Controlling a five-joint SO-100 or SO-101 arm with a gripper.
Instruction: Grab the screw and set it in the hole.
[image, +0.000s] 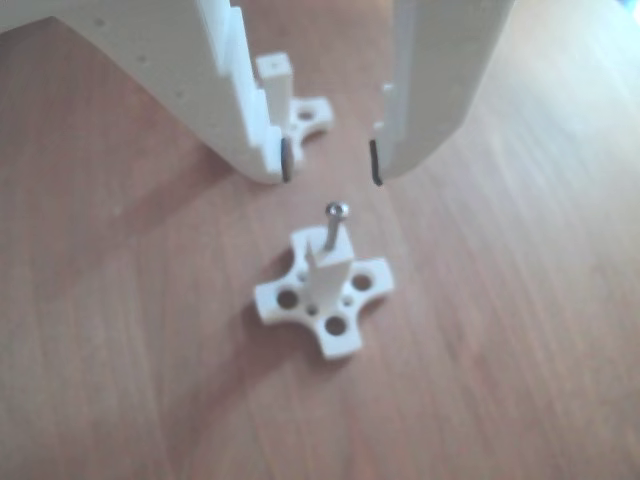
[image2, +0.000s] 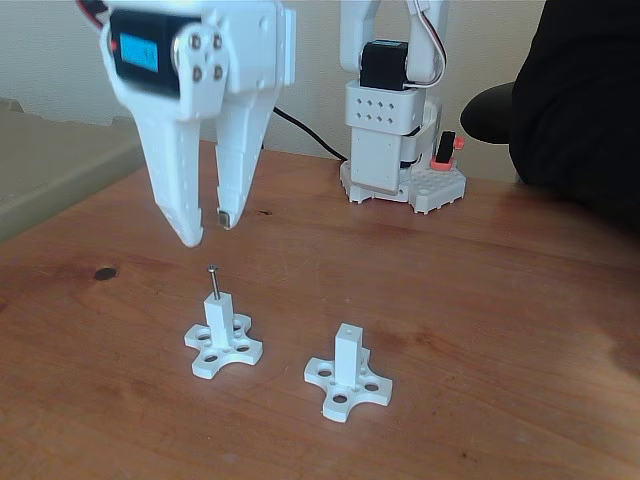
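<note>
The silver screw stands upright in the hole at the top of a white post with a cross-shaped base; the hole itself is covered by the screw. My white gripper hangs open just above the screw, touching nothing, its fingers apart with dark pads at the tips. A second white post on a cross base stands to the right in the fixed view, and the small hole in its top face is bare.
The arm's base sits at the back of the brown wooden table. A dark shape, perhaps a person's clothing, fills the right rear. A small dark spot lies on the table at the left.
</note>
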